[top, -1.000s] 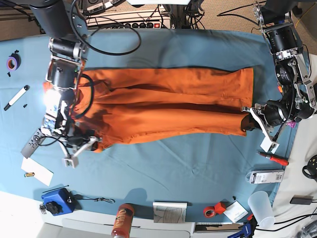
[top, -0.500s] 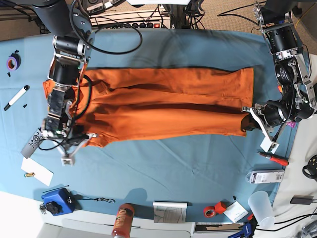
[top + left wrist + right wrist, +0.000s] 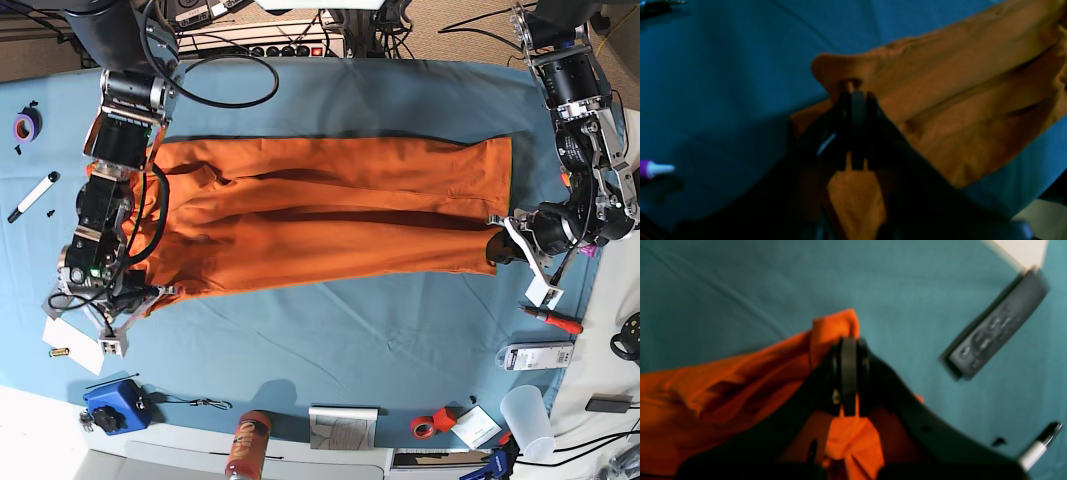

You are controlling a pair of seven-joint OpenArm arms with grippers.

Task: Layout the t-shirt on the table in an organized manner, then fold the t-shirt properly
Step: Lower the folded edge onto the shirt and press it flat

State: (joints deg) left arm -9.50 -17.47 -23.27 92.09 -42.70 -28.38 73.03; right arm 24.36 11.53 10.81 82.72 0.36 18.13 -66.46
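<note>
While the t-shirt (image 3: 330, 215) lay stretched across the middle of the blue counter (image 3: 330, 330), its long axis ran side to side in the base view, from one arm to the other. At the left end of that view the right gripper (image 3: 150, 291) sat at the shirt's near corner, just beside a grey remote (image 3: 997, 336) and not far from a marker pen (image 3: 33, 196); the right wrist view showed its jaws pressed together with a tab of orange cloth bunched above and below them, so it was clenched on the t-shirt. Between the two arms the fabric looked doubled lengthwise, with long creases running parallel to the axis and blue counter bare on both long sides. At the right end the left gripper (image 3: 497, 246) was at the opposite near corner; the left wrist view showed its jaws likewise closed with a fold of shirt pinched between them, a clenched hold on the t-shirt. Each arm therefore held its own end of the same near edge, neither nearer the middle than the other. Judged from this, the coming move turned on that shared edge: carried evenly across the short axis it would fold cleanly, and uneven travel would skew it.
</note>
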